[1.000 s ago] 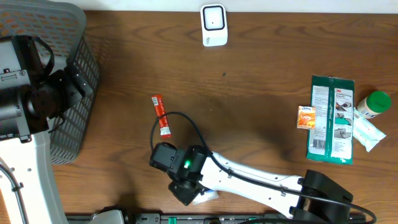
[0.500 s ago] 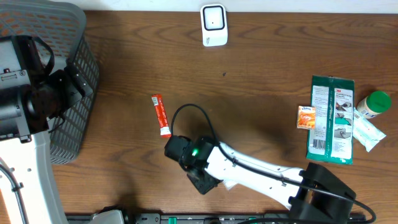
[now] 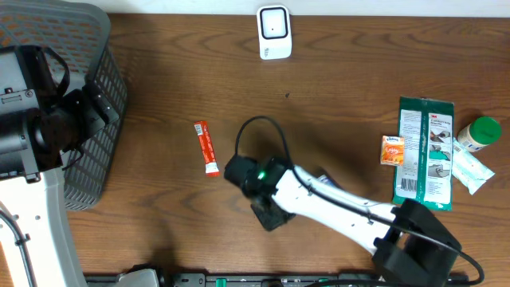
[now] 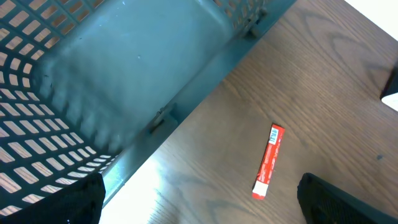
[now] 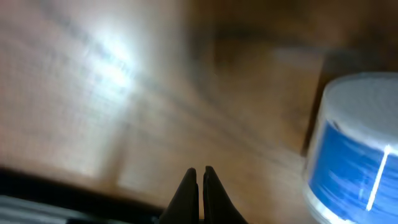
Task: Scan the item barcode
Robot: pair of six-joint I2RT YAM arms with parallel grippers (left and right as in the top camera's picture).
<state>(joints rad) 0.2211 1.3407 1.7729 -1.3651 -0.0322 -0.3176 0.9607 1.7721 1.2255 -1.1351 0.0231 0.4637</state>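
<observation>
Sitting beside the right jaws (shut tight, gripping nothing) is a white-and-blue container (image 5: 357, 162), apart from them

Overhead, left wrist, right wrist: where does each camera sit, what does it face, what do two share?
Overhead: above, facing down on brown wooden table; left arm and right arm show.
Left wrist: faces grey mesh basket and red stick sachet; left gripper open at bottom corners.
Right wrist: low, blurred, faces table and blue-white tub; right gripper shut.
Shared: overhead and left wrist show sachet and basket.
</observation>
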